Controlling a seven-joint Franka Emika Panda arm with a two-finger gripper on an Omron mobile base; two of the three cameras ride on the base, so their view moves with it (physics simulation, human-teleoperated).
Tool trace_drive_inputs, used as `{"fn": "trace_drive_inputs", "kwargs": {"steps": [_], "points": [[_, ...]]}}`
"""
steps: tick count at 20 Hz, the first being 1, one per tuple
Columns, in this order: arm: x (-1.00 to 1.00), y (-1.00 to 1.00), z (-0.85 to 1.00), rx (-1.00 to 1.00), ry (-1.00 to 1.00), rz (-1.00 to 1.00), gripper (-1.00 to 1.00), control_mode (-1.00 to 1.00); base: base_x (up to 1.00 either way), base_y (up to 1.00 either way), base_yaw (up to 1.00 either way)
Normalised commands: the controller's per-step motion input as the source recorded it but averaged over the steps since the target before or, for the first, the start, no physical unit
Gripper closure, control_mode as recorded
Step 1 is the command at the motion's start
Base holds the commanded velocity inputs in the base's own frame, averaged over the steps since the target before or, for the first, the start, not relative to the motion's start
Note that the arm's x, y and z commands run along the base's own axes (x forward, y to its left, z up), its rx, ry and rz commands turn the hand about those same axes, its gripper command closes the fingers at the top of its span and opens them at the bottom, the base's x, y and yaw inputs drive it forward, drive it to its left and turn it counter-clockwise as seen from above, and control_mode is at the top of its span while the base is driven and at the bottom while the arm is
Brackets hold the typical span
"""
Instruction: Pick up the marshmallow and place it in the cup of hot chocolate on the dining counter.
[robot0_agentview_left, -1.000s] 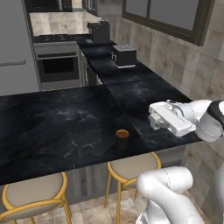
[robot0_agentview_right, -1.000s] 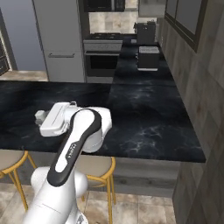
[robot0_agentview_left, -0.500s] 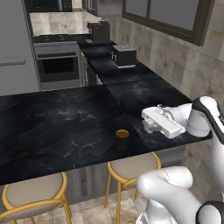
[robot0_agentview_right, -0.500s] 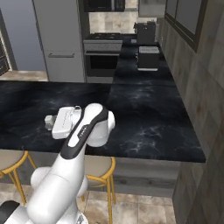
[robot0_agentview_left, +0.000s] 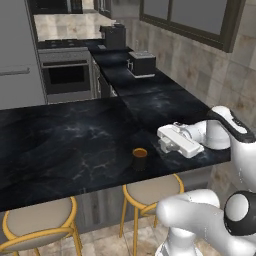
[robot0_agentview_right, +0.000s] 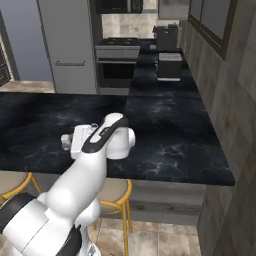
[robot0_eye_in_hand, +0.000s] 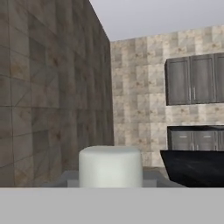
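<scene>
Now the white two-finger gripper (robot0_agentview_left: 163, 142), closed on what seems the small white soft-edged marshmallow (robot0_eye_in_hand: 110, 166), carries it; the dark brown orange-rimmed mug (robot0_agentview_left: 139, 158) sits just beside, lower, needing alignment above.

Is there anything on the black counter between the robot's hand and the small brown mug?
Nothing visible does. In the left base view the gripper, shut on the white soft-edged marshmallow, hangs just right of the dark brown cylindrical mug, with bare black marble-look counter between them.
</scene>
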Motion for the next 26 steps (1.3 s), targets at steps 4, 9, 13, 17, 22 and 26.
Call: {"fn": "trace_drive_inputs", "kwargs": {"steps": [4, 9, 13, 17, 22, 26], "points": [[0.31, 0.04, -0.23, 0.00, 0.00, 0.00, 1.00, -1.00, 0.00, 0.00, 0.00], [0.31, 0.06, -0.32, -0.01, 0.00, 0.00, 1.00, -1.00, 0.00, 0.00, 0.00], [0.36, 0.04, -0.39, 0.00, 0.00, 0.00, 1.00, -1.00, 0.00, 0.00, 0.00], [0.45, 0.05, -0.28, 0.00, 0.00, 0.00, 1.00, -1.00, 0.00, 0.00, 0.00], [0.44, 0.08, -0.17, -0.03, 0.00, 0.00, 1.00, -1.00, 0.00, 0.00, 0.00], [0.24, 0.04, -0.20, -0.02, 0.00, 0.00, 1.00, -1.00, 0.00, 0.00, 0.00]]}}
